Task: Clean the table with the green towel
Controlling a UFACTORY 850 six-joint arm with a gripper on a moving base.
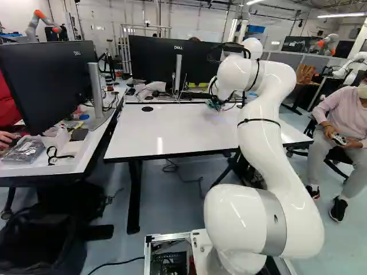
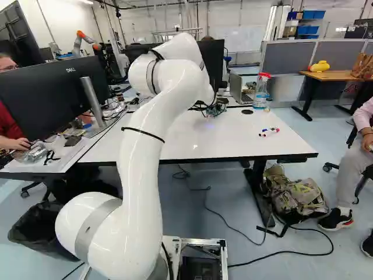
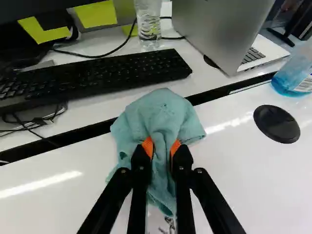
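1 gripper point(image 2: 217, 108): fingers closed on the towel point(image 3: 158, 114), cloth pinched between orange pads
Towel: bunched over the table's point(image 2: 195, 140) far edge, at the dark gap
Across gap: keyboard point(image 3: 97, 78); water bottle point(image 3: 148, 24); open laptop point(image 3: 219, 29)
On table: black disc point(image 3: 277, 124) beside towel; spray bottle point(image 3: 295, 73) near disc; markers point(image 2: 269, 132), right part in right base view

- The arm point(image 1: 287, 183) is glossy white, with thick, rounded, smoothly curving segments.
- A broad grey band point(image 1: 272, 229) circles the lower housing, bearing a small dark mark point(image 1: 276, 219).
- Thin black straps point(image 2: 143, 134) ring the casing.
- Black cables point(image 2: 201, 107) loop near the wrist.
- The fingers point(image 3: 140, 165) are black, with round screws point(image 3: 199, 170) and ridged orange pads point(image 3: 147, 145).
- The base frame point(image 2: 224, 262) has silvery metal rails.
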